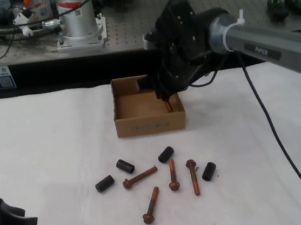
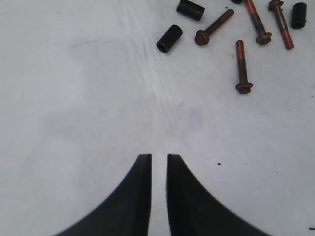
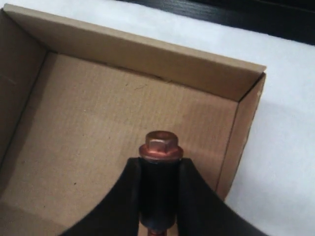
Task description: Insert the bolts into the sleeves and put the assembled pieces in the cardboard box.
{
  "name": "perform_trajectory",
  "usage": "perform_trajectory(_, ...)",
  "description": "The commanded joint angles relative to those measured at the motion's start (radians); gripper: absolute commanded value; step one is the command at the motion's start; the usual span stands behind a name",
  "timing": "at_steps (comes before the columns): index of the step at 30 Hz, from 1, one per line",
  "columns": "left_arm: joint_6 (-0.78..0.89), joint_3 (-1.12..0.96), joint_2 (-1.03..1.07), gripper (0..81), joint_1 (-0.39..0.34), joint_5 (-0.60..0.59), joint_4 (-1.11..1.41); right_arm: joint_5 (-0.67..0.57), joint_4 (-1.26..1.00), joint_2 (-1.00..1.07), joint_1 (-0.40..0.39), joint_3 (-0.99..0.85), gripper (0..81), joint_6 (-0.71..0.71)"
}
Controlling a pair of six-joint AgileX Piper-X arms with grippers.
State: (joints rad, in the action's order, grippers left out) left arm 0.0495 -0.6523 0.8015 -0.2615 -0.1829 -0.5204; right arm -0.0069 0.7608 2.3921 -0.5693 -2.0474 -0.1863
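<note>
Your right claw (image 3: 160, 165) holds one assembled piece (image 3: 158, 189) over the cardboard box (image 3: 138, 55).
The claw is clenched on the sleeve, and the bolt head stands out past it. The box floor in view is bare, so this is probably the first piece. Four bolts (image 1: 150, 204) and four sleeves (image 1: 125, 166) lie loose on the surface (image 1: 47, 157). Your left claw (image 2: 159, 158) hovers nearby, nearly closed and empty.

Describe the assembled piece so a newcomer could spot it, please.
Find the cardboard box on the white cloth; the right gripper hangs over it. It grips a copper bolt inside a black sleeve, the only joined pair: other bolts and sleeves lie loose nearby.
</note>
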Motion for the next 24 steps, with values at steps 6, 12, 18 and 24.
perform_trajectory(6,-0.013,-0.003,-0.007,8.7,0.002,-0.008,-0.01,0.017,0.005,-0.014,0.005,-0.014,19.5,0.008)
perform_trajectory(12,-0.013,-0.003,-0.007,8.7,0.002,-0.008,-0.01,0.02,0.005,-0.014,0.0,-0.014,19.6,0.008)
perform_trajectory(18,-0.013,-0.003,-0.007,8.7,0.002,-0.008,-0.01,0.016,0.022,-0.064,-0.003,-0.016,19.7,0.008)
perform_trajectory(24,-0.008,-0.003,-0.007,8.7,0.002,-0.008,-0.002,0.016,0.123,-0.204,-0.003,-0.016,19.7,0.014)
